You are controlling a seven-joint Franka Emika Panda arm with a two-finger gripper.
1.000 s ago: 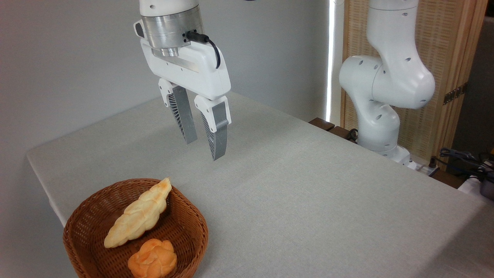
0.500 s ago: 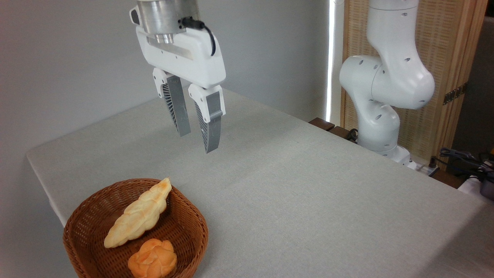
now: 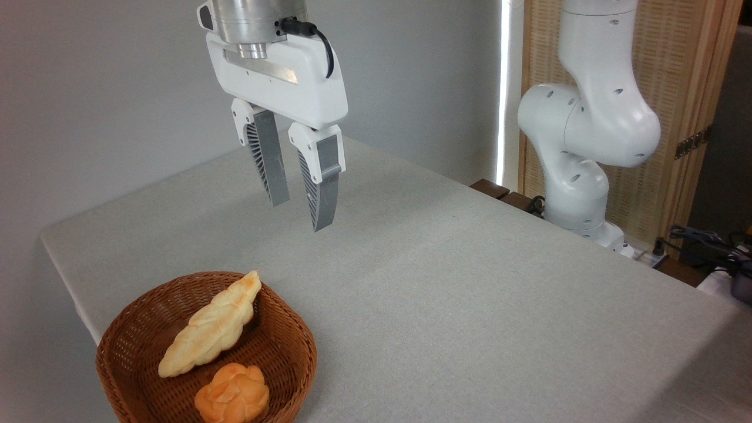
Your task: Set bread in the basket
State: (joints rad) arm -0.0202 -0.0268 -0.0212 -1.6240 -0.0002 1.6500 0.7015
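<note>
The bread (image 3: 232, 394), a small orange-golden knotted bun, lies inside the brown wicker basket (image 3: 294, 343) at the bottom left, against its near side. My gripper (image 3: 301, 215) hangs well above the table, up and to the right of the basket. It is open, with a wide gap between the ribbed grey fingers and nothing held in them.
A long pale braided loaf (image 3: 210, 326) rests in the basket behind the bun. The grey table (image 3: 470, 282) ends at an edge just left of the basket. The white arm base (image 3: 578, 135) stands at the far right, with cables (image 3: 705, 241) beside it.
The gripper has risen and shifted slightly left over the last second, staying open and empty. Basket, bun and loaf have not moved.
</note>
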